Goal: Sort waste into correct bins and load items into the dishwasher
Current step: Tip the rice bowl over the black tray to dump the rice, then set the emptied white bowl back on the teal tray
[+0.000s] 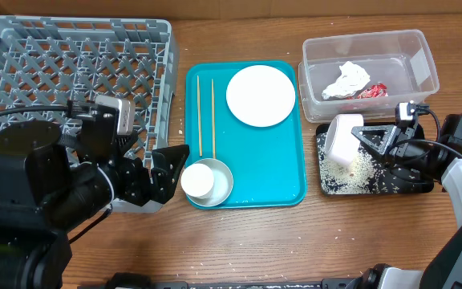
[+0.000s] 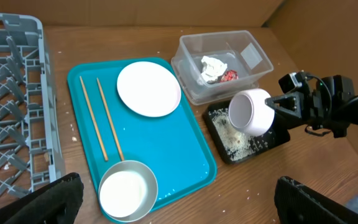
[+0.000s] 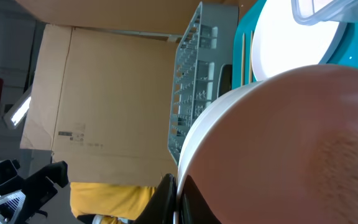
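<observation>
My right gripper point(image 1: 359, 137) is shut on the rim of the small pale bowl point(image 1: 342, 138), held tipped on its side over the black tray point(image 1: 411, 187), where loose rice point(image 1: 353, 172) lies. The bowl fills the right wrist view point(image 3: 291, 143), with a finger on each side of its rim point(image 3: 176, 199). The clear tub point(image 1: 423, 48) holds the white napkin point(image 1: 347, 80) and the red wrapper point(image 1: 373, 91). My left gripper point(image 1: 165, 172) is open and empty beside the grey-blue bowl point(image 1: 221, 191), which has the white cup point(image 1: 197, 181) in it. The plate point(image 1: 261, 95) and chopsticks point(image 1: 205, 116) lie on the teal tray.
The grey dish rack point(image 1: 54, 64) stands at the far left with nothing in it. The teal tray point(image 1: 287, 189) lies in the middle. A few rice grains are scattered on the tray and on the wood near its front edge. A cardboard wall stands behind the table.
</observation>
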### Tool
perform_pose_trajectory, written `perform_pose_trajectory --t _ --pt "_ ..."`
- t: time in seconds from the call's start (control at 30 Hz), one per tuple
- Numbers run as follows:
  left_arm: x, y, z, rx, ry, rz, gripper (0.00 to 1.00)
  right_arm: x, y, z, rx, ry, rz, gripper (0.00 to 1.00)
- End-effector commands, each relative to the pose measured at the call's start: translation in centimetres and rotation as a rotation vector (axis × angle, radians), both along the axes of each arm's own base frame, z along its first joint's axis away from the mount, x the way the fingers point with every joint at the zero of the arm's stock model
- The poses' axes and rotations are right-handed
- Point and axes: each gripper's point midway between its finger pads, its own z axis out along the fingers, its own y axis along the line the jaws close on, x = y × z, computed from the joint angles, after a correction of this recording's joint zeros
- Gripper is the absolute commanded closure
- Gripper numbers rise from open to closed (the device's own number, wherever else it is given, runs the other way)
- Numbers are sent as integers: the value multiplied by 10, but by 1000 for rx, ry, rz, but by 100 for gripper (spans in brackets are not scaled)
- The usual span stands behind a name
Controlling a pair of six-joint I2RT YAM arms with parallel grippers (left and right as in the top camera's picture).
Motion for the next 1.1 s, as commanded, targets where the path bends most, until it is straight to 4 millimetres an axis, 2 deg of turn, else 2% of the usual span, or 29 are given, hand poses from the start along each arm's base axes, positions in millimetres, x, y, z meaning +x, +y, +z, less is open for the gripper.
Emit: perform_pose_trajectory --t 0.0,0.03,0.07,0.1,0.13,0.2,0.23,0.27,0.3,0.33,0.37,0.4,0.43,0.47,0.5,0.57,0.6,0.63,0.67,0.7,0.8,0.87,0.9,0.97,1.07 --pt "1 2 2 16 -12 -2 0 7 -9 -20 -59 135 -62 96" --pt "1 2 2 16 -13 -3 0 0 0 13 80 -16 16 96" --pt "1 2 2 16 -11 -2 0 0 0 18 80 -70 27 96" --pt "1 2 1 16 -10 -2 0 9 -9 -10 -49 40 -43 96" --pt "1 2 2 16 -11 -2 0 9 -11 -11 -15 114 -60 96" --pt "1 2 2 16 -11 -2 0 -2 -2 23 127 -37 26 96" --pt "0 2 0 16 -5 -2 0 -1 0 18 74 -45 21 96" --pt "0 2 0 17 -2 -2 0 4 -4 1 -16 -8 -14 96" --pt "0 2 0 18 -1 -2 0 9 -12 -20 -86 118 -73 96" --pt "0 2 0 17 -3 -2 0 5 -6 -6 -3 93 -38 96" --pt "0 2 0 17 -1 -2 0 0 0 12 52 -26 14 96" --pt "-1 2 -1 17 2 -3 0 1 1 11 16 -66 17 96" --pt "-1 2 -1 18 3 -3 0 7 -5 -8 -87 -21 -22 96" --pt "-1 2 -1 18 3 -2 0 12 -13 -28 -162 91 -77 96" --pt "-1 2 -1 18 2 -2 0 11 -15 -35 -158 179 -104 96" --pt "-1 2 -1 17 2 -2 0 2 -1 -12 -63 73 -25 96" --pt "-1 2 -2 18 5 -3 0 1 3 -7 -78 -9 2 96" --pt "-2 2 -2 18 6 -2 0 4 0 -15 -142 -15 -10 96" --pt "-2 2 -2 18 6 -2 0 10 -9 -32 -217 75 -64 96" --pt "-1 2 -1 19 4 -2 0 11 -10 -33 -170 171 -93 96" --pt "1 2 -2 20 8 -1 0 2 16 12 -29 16 36 96" --pt "3 8 -5 43 9 29 0 -3 37 26 -76 -24 92 96" --pt "6 14 -6 67 7 62 0 -6 57 31 -184 -68 127 96" --pt "7 17 -7 77 6 77 0 -6 78 24 -378 -104 138 96" --pt "7 17 -7 79 9 80 0 -5 97 -9 -752 -96 92 96"
